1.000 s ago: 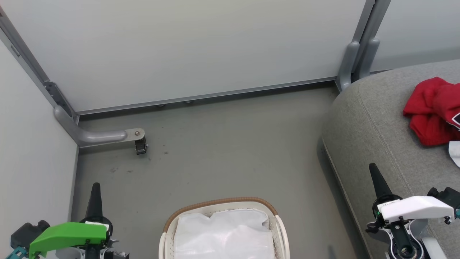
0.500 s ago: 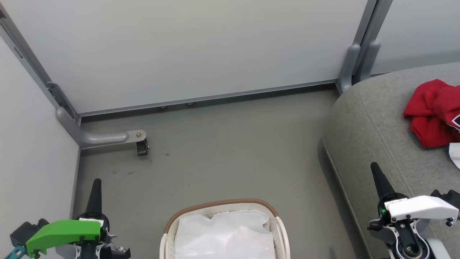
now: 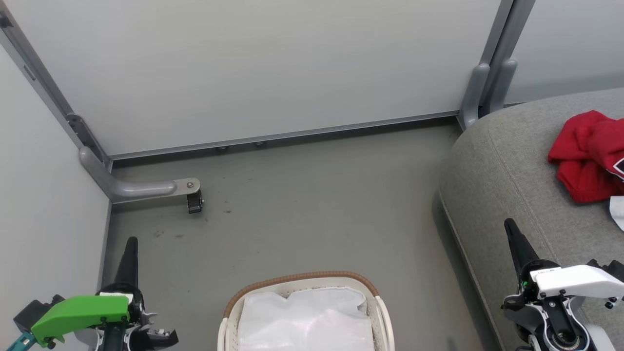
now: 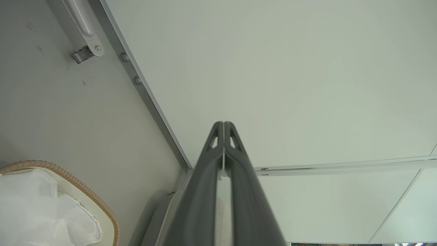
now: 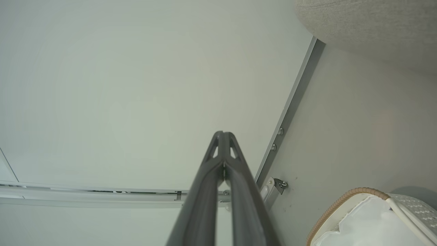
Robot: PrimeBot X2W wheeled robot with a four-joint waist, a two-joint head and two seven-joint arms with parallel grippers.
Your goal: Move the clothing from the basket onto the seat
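Logged the clothing (image 3: 587, 156) as a red heap on the grey seat (image 3: 502, 185), at the right edge of the head view, well apart from the basket (image 3: 302, 276). Saw the basket on the floor (image 3: 312, 204) at bottom centre, holding a crumpled white sheet (image 3: 302, 319). Noted left fingers (image 3: 131, 241) pressed fully together, gripping nothing, tips over the floor left of the basket. Noted right fingers (image 3: 510, 224) likewise closed tight and empty, tips over the seat's front edge, apart from the clothing.

- White sheet (image 3: 304, 319): between left claw (image 3: 131, 241) and right claw (image 3: 509, 223), behind their tips.
- Grey bracket (image 3: 146, 186) with caster (image 3: 194, 204): on the floor (image 3: 317, 204), ahead of the left claw.
- Wall panel (image 3: 268, 68): beyond both claws.
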